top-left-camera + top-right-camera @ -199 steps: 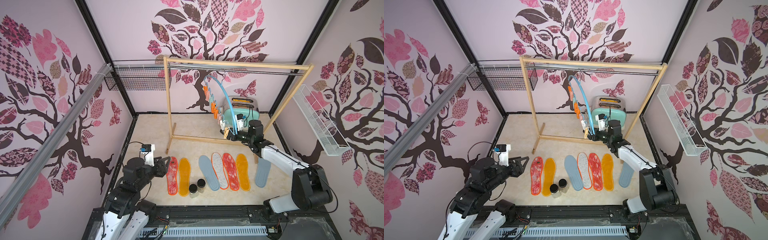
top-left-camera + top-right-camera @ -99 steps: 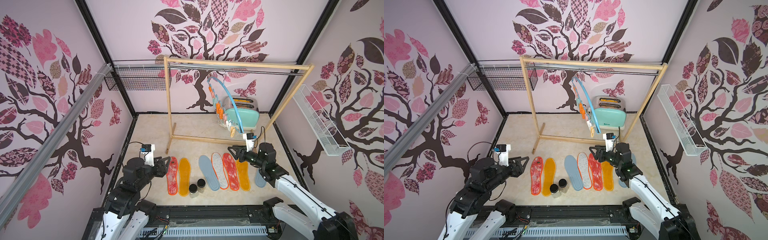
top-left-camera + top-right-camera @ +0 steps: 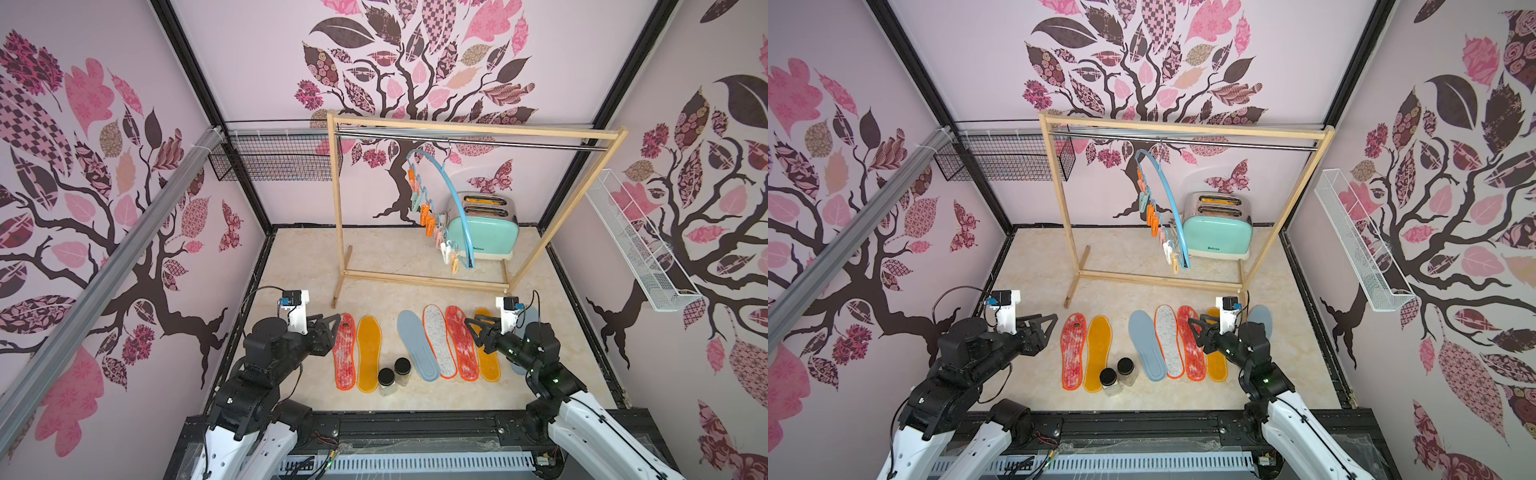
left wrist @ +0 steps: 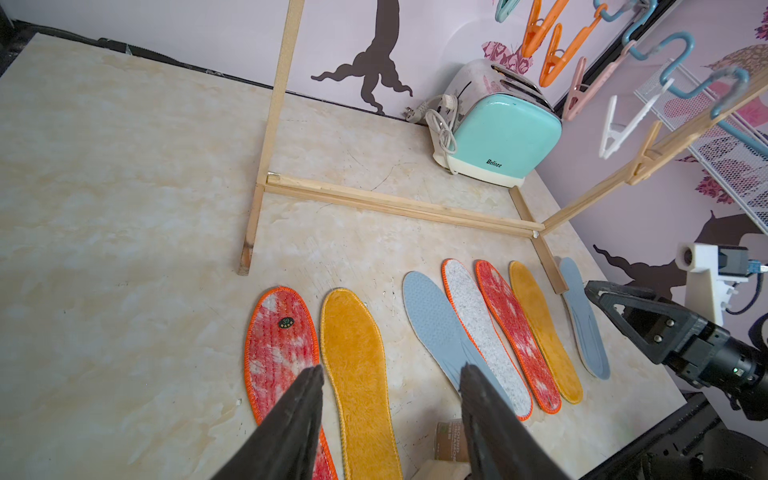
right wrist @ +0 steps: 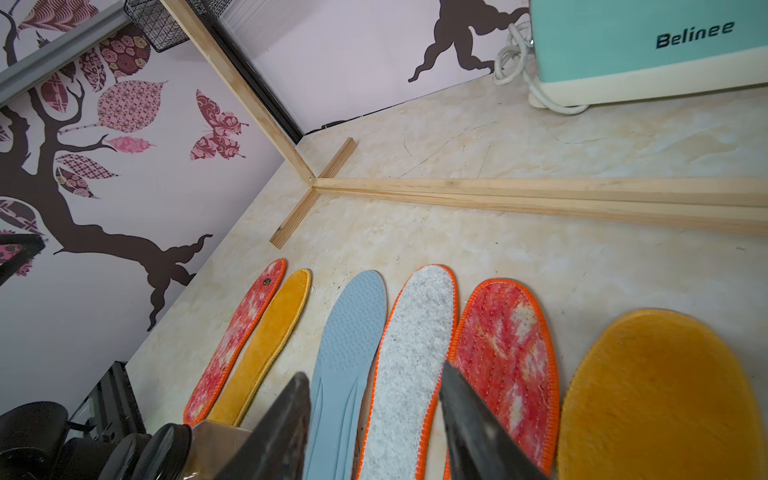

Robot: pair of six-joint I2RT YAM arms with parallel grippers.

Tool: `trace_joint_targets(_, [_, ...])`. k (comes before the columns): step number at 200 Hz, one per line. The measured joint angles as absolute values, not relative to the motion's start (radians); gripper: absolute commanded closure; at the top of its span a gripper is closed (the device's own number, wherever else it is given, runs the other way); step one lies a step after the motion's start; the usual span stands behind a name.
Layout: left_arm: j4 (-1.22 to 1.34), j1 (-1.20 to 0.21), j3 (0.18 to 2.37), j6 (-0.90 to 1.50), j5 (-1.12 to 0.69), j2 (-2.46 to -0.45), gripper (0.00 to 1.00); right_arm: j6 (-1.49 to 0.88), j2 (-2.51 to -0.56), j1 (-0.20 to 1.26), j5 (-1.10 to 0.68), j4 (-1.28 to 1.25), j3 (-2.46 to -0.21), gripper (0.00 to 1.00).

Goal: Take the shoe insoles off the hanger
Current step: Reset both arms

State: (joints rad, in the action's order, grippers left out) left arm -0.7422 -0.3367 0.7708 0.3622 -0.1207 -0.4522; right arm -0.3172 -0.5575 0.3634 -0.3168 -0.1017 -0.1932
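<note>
Back from the hanger [image 3: 468, 249], our right gripper [image 3: 472, 319] now sits low over the insoles [image 3: 438, 340], all seven flat on the floor; its jaws gape empty above them. Our left gripper [image 3: 330, 318] stands open too, at the row's left end.

**A Robot Test Booth Dressed as a Home**

It reads as a lab cell: panel walls [image 3: 257, 62] papered with pink trees, black corner posts [image 3: 193, 79], a marble-look tabletop [image 3: 299, 266], a left arm [image 3: 270, 345] and a right arm [image 3: 536, 345] mounted at the front edge. A toaster [image 3: 488, 235], a clothes rack [image 3: 338, 208] with a peg hanger [image 3: 457, 198] and wire baskets [image 3: 274, 162] play house.
</note>
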Motion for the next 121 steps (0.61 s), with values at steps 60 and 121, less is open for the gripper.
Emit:
trace_joint_targets(60, [-0.742, -0.339, 0.771, 0.364, -0.113, -0.454, 0.43, -0.317, -0.554, 0.363, -0.282, -0.105, -0.175, 0.47])
trace_joint_targets(121, [-0.743, -0.344, 0.77, 0.366, -0.1, -0.458, 0.39, -0.317, -0.544, 0.363, -0.265, -0.102, -0.175, 0.46])
